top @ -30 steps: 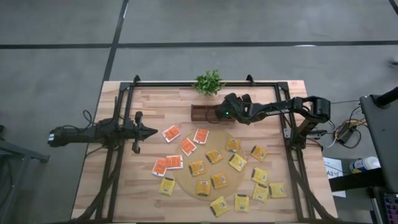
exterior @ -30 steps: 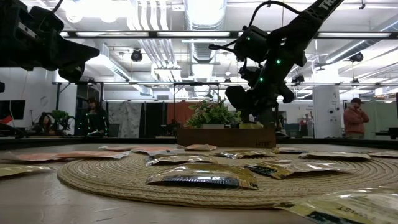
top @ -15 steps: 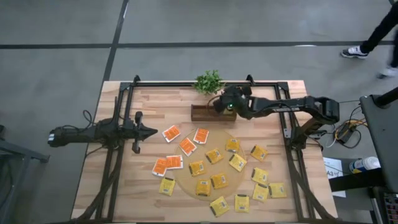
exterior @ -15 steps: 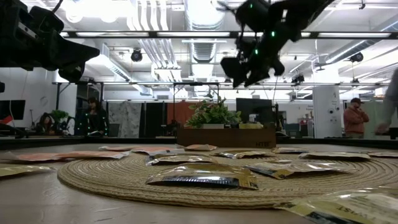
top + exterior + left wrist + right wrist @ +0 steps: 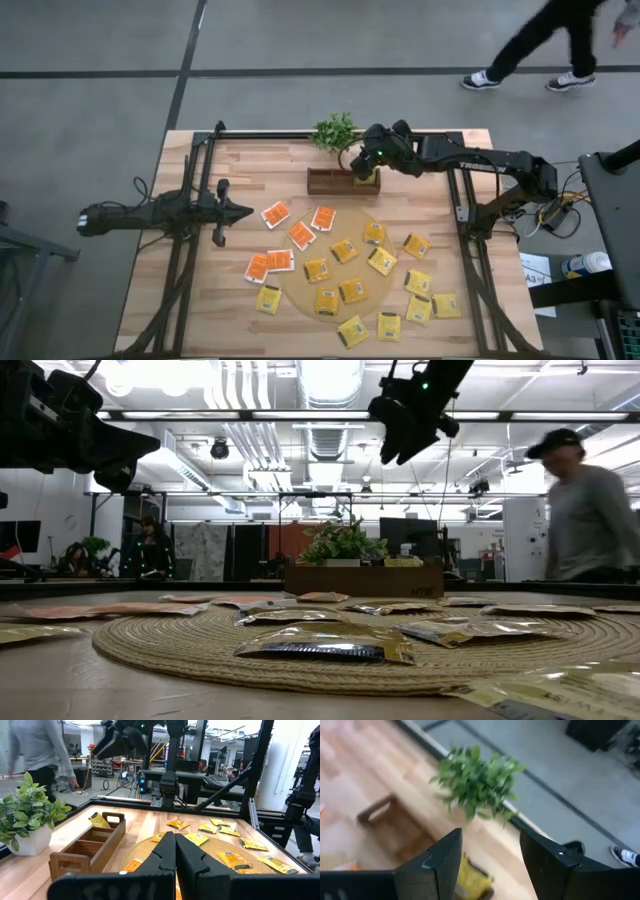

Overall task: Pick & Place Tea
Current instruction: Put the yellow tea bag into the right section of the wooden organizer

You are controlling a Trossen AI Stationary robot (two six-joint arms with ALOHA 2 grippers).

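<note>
The right gripper (image 5: pixel 360 160) hangs open and empty above the box (image 5: pixel 335 182). A yellow packet (image 5: pixel 470 877) lies in the box's end compartment, below it. The left gripper (image 5: pixel 245 211) waits shut.

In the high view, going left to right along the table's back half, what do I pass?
Left gripper → wooden box with a yellow tea packet in its right end → right gripper, fingers open above that end.

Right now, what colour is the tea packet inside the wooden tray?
Yellow: the flat tea packet in the compartmented wooden tray, clearest in the left wrist view.
</note>
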